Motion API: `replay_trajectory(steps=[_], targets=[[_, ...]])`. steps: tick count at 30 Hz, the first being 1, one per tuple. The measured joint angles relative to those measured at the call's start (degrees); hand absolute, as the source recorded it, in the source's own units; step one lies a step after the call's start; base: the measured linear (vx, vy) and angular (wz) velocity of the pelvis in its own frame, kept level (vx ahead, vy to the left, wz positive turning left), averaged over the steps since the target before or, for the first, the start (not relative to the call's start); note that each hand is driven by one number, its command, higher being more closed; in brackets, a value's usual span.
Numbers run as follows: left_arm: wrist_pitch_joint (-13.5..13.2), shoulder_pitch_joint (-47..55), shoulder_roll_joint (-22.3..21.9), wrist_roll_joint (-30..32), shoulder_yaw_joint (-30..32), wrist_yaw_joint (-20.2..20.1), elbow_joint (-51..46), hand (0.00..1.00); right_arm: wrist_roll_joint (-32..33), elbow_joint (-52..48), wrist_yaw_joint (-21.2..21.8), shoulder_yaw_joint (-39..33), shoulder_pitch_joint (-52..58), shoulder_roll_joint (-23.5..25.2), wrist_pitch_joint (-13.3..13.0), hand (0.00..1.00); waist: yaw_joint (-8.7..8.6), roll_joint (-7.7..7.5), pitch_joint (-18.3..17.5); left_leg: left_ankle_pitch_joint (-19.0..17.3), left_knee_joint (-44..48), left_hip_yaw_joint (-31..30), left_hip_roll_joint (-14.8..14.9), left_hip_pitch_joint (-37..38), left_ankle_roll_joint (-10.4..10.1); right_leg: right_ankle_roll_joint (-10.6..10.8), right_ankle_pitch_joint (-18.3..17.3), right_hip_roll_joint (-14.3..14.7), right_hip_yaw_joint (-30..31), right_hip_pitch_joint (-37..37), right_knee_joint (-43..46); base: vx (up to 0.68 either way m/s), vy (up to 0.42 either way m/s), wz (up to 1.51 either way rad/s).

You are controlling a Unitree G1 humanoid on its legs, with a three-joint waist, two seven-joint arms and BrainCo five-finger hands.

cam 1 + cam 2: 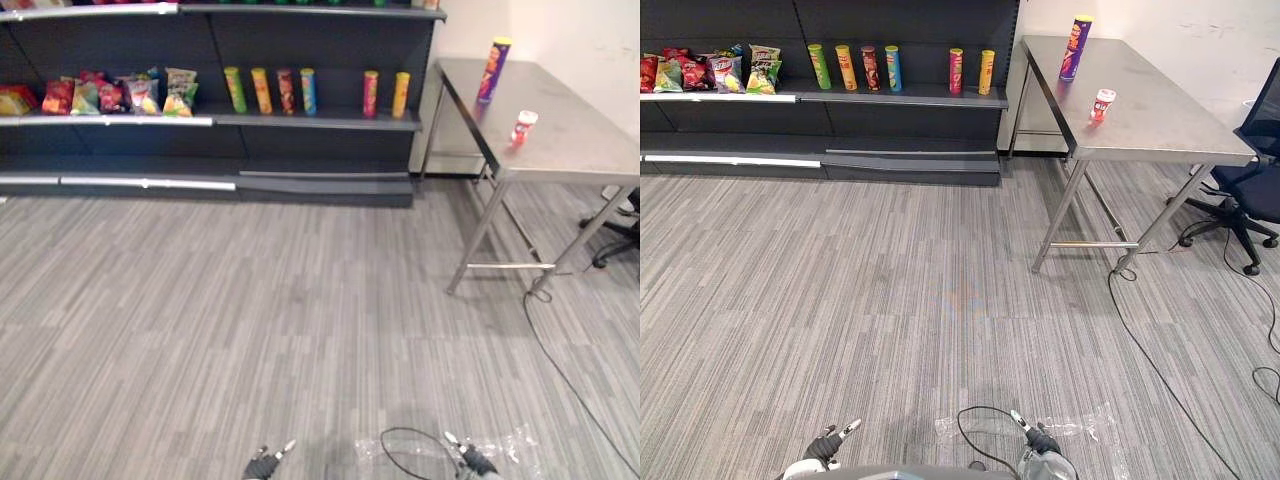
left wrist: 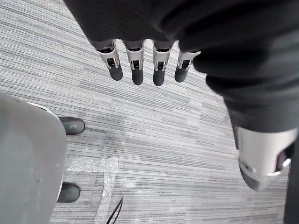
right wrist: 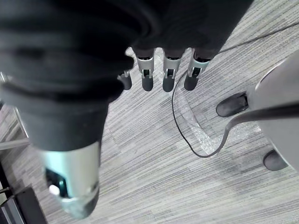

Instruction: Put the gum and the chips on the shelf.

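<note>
The metal table (image 1: pixel 1160 125) stands on the grey floor (image 1: pixel 890 300), far from the robot and to its right. Both things of the task are on this table. The tube of chips (image 1: pixel 1075 47), purple with a yellow lid, stands upright near the far end of the table top. The pot of gum (image 1: pixel 1102 104), small, red and white, stands upright on the same top, nearer to the robot than the tube and apart from it. Nothing touches either of them.

The dark shelf (image 1: pixel 920 96) is against the wall just beside the table, on the table's left. On its board stands a row of tubes (image 1: pixel 872 68), all upright and with gaps between them. The last two, a red one and a yellow one, are the closest to the table. Further from the table, on the same level, lie colourful bags (image 1: pixel 725 72) of snacks, close together. A dark blue chair (image 1: pixel 1255 170) on wheels stands just past the right end of the table.

Both hands are low and well apart from the table, over the floor. The left hand (image 2: pixel 137 63) hangs with its fingers straight and a little apart, and it holds nothing. The right hand (image 3: pixel 168 74) hangs in the same way, fingers straight, side by side, and empty. Below the right hand a clear plastic sheet (image 1: pixel 1080 428) lies flat on the floor, well away from the table legs.
</note>
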Motion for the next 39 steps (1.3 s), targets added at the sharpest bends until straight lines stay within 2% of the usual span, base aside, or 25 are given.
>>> replay_trajectory(steps=[15,32,39], targets=[[-0.1,0.53,-1.16,-2.06,0.33,-0.04,0.12,0.0,-2.17,0.13,-0.03,-2.12,2.27,-0.05,-0.02,0.0,-0.2,0.57,0.02,0.05,0.02,0.12,0.01,1.22,0.08,-0.02,-0.02,-0.04,-0.22,1.17,0.15,-0.02,-0.011,0.0],[-0.25,0.53,-1.18,-2.03,-0.86,-0.01,0.48,0.0,-2.18,0.31,-0.03,-1.88,2.44,0.07,-0.17,0.0,-0.13,0.45,-0.45,0.02,-0.53,0.09,0.02,2.33,0.02,0.0,-0.01,-0.01,-0.47,2.15,-0.21,-0.01,-0.006,0.0],[-1.2,0.65,-1.18,-2.03,-0.92,-0.05,0.69,0.0,-2.18,0.3,-0.02,-1.89,2.73,0.1,-0.18,0.0,-0.02,0.23,-0.68,0.12,-0.39,0.02,0.01,2.31,0.12,0.0,-0.01,-0.03,-0.62,2.12,-0.13,-0.04,-0.019,0.0]])
